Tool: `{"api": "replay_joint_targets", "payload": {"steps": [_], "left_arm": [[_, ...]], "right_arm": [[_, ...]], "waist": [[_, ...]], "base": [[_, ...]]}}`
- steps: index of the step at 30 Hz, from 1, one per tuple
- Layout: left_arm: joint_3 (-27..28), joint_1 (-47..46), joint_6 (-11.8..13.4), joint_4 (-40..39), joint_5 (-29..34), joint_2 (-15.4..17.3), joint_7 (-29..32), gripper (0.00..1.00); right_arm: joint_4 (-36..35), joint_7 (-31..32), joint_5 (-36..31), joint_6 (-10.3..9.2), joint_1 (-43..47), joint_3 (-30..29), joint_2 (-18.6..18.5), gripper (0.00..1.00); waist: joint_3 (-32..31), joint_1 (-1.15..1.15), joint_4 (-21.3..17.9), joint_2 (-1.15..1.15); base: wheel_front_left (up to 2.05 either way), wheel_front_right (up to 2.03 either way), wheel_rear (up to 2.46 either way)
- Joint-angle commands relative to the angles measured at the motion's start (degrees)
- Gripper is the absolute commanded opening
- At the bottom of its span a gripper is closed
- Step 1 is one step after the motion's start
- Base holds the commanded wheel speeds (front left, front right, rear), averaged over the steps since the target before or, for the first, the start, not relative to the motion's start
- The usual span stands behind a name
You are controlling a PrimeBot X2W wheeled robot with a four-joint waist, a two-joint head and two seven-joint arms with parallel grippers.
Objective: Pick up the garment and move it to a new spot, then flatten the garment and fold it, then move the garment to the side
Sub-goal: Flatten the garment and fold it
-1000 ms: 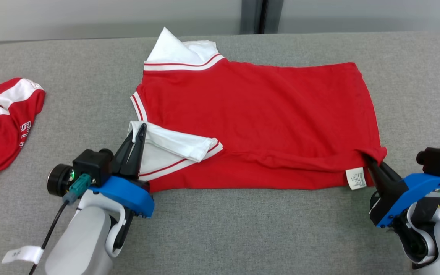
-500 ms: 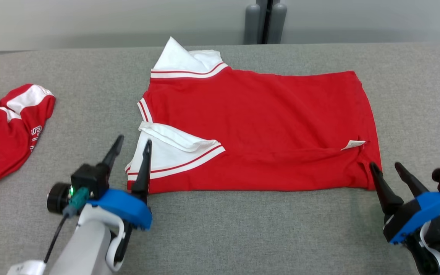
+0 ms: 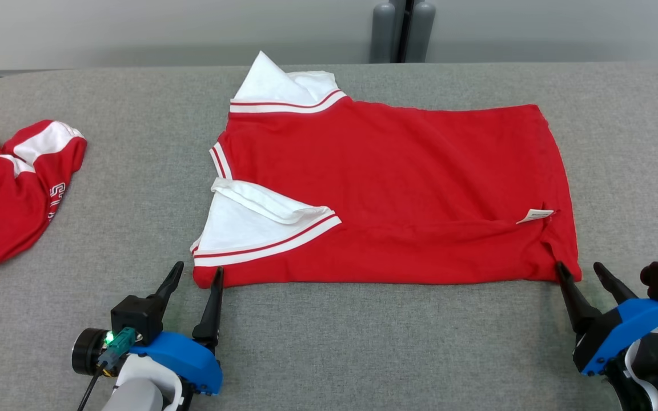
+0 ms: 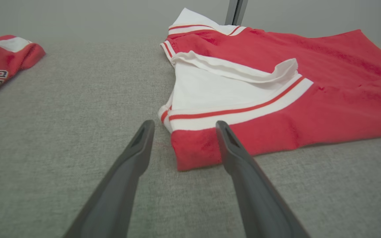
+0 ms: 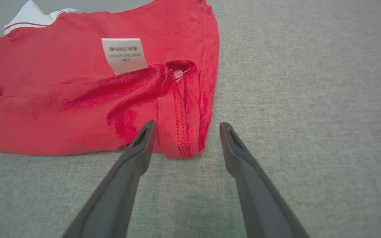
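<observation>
The red garment (image 3: 397,188) lay spread across the middle of the table (image 3: 329,354), folded lengthwise, with one white sleeve toward the far edge and the other turned over on the corner nearest the left gripper (image 3: 199,268). A second red garment (image 3: 9,188) sat crumpled by the table's left edge, well apart.

Both sets of jaws stood wide and held nothing. The left gripper was just short of the garment's near-left corner, and the right gripper (image 3: 578,266) just short of the near-right hem corner.

The garment looked like light, limp knit. It would likely sag and crease wherever unsupported, so the doubled hem and the banded sleeve edge seemed the firmest places to pinch, one corner per arm.

A second earlier both jaws had been pinched shut, the left on the far edge of the turned-over sleeve and the right on the hem near its corner. They had since let go and drawn back toward the near edge. The care label (image 3: 534,216), hanging below the hem before, now lay on the red cloth.
</observation>
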Motion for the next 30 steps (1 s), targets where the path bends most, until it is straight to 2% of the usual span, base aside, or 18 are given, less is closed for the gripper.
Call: {"api": "replay_joint_targets", "payload": {"steps": [1, 11, 12, 13, 14, 15, 16, 23, 30], "left_arm": [[-0.3, -0.6, -0.2, 0.5, -0.2, 0.1, 0.0, 1.0], [-1.1, -4.8, -1.2, 6.6, -1.8, -2.0, 0.0, 1.0], [-1.1, -5.4, -1.4, 7.3, -2.0, -2.0, 0.0, 1.0], [-1.2, -5.8, -1.4, 8.0, -2.2, -2.1, 0.0, 1.0], [-1.3, -6.2, -1.6, 8.7, -2.6, -2.3, 0.0, 0.67], [-1.2, -6.5, -1.7, 9.3, -2.8, -2.5, 0.0, 0.13], [-1.3, -6.8, -1.8, 9.8, -2.9, -2.5, -0.1, 0.0], [0.2, -5.8, -2.0, 9.5, -3.7, -2.5, -0.5, 0.0], [2.7, 2.6, -0.2, 2.1, -2.6, -2.5, -0.5, 0.0]], "right_arm": [[1.0, -0.2, -0.2, 0.03, -1.0, -0.1, 0.0, 1.0], [9.2, -2.6, -1.3, 0.03, -6.4, 2.2, 1.1, 1.0], [9.9, -2.7, -1.0, 0.03, -6.8, 2.4, 1.2, 0.93], [10.6, -2.9, -0.8, 0.03, -7.1, 2.6, 1.2, 0.48], [11.4, -3.1, -0.6, 0.03, -7.6, 2.8, 1.3, 0.23], [12.1, -3.5, -0.4, 0.03, -7.9, 2.9, 1.2, 0.0], [12.7, -3.9, -0.2, 0.03, -8.2, 2.9, 1.1, 0.0], [14.7, -7.8, 1.8, 0.03, -7.6, 4.0, 0.8, 0.0], [12.4, -9.3, 4.0, 0.03, -1.2, 4.7, 1.2, 0.0]], "waist": [[0.4, 0.0, 0.1, 0.0], [2.2, 0.0, 0.0, 0.0], [2.3, 0.0, 0.0, 0.0], [2.4, 0.0, -0.1, 0.0], [2.4, 0.0, -0.2, 0.0], [2.4, 0.0, -0.2, 0.0], [2.3, 0.0, -0.3, 0.0], [0.0, 0.0, -0.4, 0.0], [-4.6, 0.0, 0.3, 0.0]], "base": [[0.0, 0.0, 0.0], [0.0, 0.0, 0.0], [0.0, 0.0, 0.0], [0.0, 0.0, 0.0], [0.0, 0.0, 0.0], [0.0, 0.0, 0.0], [0.0, 0.0, 0.0], [0.0, 0.0, 0.0], [0.0, 0.0, 0.0]]}}
